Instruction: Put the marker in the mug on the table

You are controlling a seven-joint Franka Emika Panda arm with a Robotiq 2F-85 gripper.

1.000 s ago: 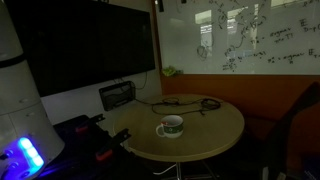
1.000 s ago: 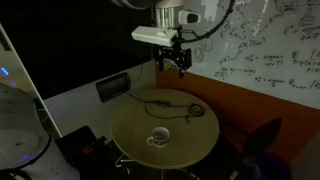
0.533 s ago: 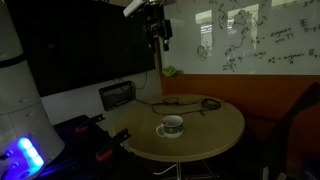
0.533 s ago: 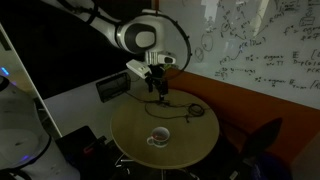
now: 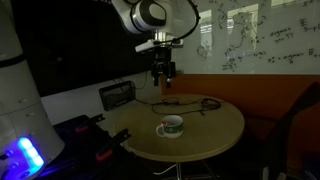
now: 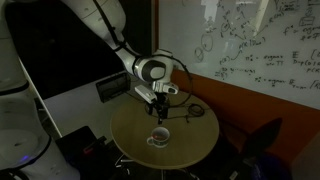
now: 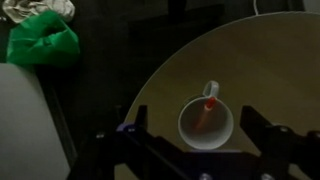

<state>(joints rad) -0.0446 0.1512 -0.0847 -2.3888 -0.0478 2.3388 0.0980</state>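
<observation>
The white mug (image 5: 170, 127) stands on the round tan table (image 5: 215, 125), near its front edge; both exterior views show it (image 6: 158, 138). In the wrist view the mug (image 7: 226, 132) is seen from above, with a red-tipped marker (image 7: 205, 112) lying inside it. My gripper (image 5: 163, 80) (image 6: 160, 112) hangs above the table, well above the mug. In the wrist view its two dark fingers stand wide apart on either side of the mug (image 7: 194, 114), open and empty.
A black cable (image 5: 190, 102) lies coiled on the far part of the table (image 6: 185, 108). A black box (image 5: 118, 95) sits against the wall behind. A green cloth (image 7: 40, 42) lies off the table. A dark chair (image 6: 262, 135) stands beside it.
The arm has come down from high up near the whiteboard to well above the mug. The mug has not moved.
</observation>
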